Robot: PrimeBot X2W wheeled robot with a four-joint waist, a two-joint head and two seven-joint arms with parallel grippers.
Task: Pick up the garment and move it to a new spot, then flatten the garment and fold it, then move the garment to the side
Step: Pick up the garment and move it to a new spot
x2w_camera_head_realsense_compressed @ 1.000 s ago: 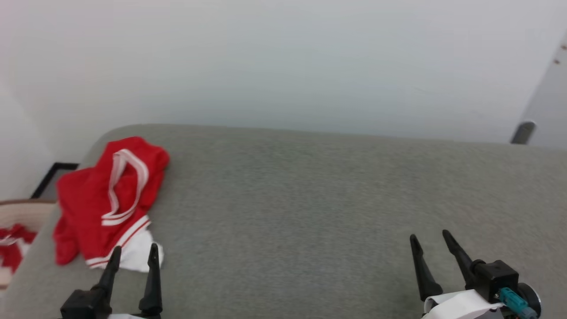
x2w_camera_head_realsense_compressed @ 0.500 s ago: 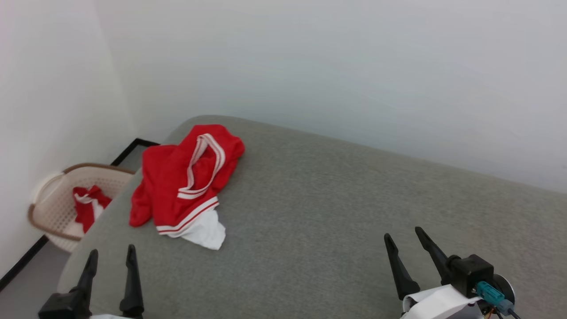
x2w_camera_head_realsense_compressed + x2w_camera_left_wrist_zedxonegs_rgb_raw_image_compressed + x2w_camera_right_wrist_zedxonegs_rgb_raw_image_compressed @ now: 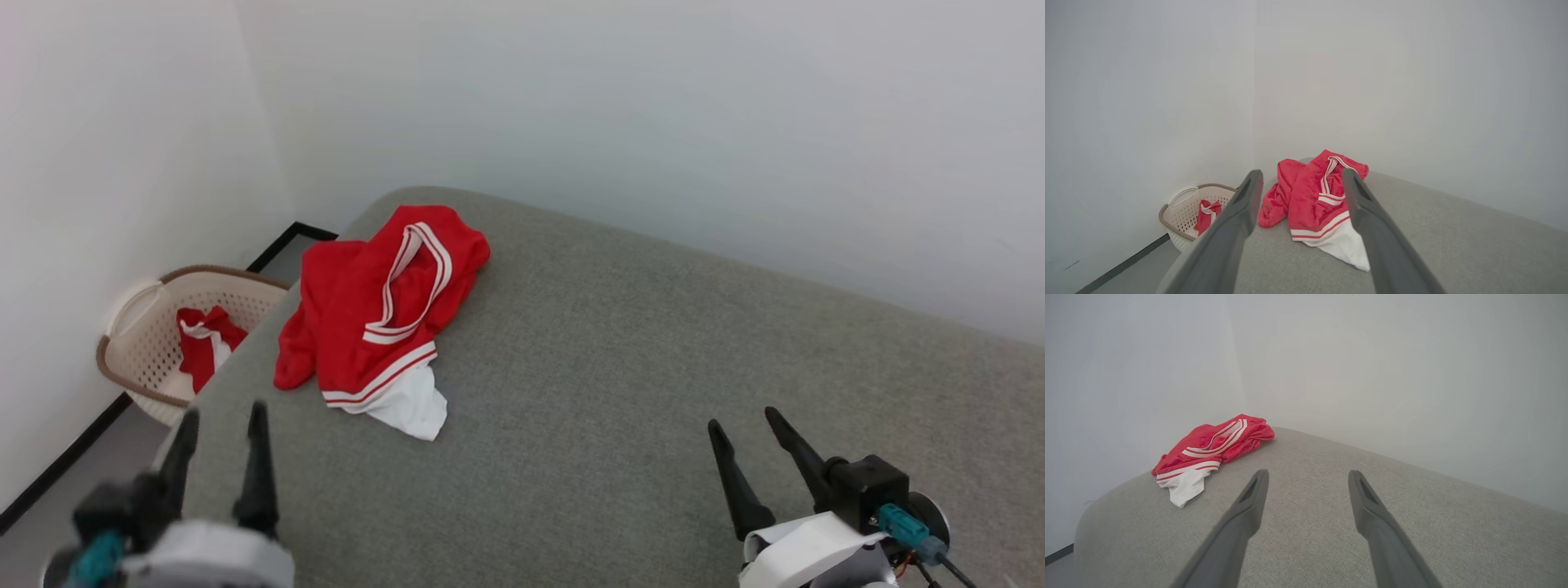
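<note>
1. The garment (image 3: 375,318) lies crumpled at the far left corner of the grey cushioned surface (image 3: 612,367).
2. The left gripper (image 3: 226,410) hangs over the surface's near left edge, fingers spread, empty.
3. The right gripper (image 3: 742,418) is over its near right part, also spread and empty.
4. A beige basket (image 3: 147,359) stands on the floor beside the surface's left edge.

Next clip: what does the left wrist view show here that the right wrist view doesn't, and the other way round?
Left wrist view, not the right: a beige basket on the floor by the wall, holding a small red-and-white cloth, and the left end effector, open, framing the shirt. Right wrist view, not the left: the right end effector, open over the bare grey surface, with the shirt off to its left. Both: the crumpled red shirt lying ungrasped on the grey surface, and the white wall corner behind it.
</note>
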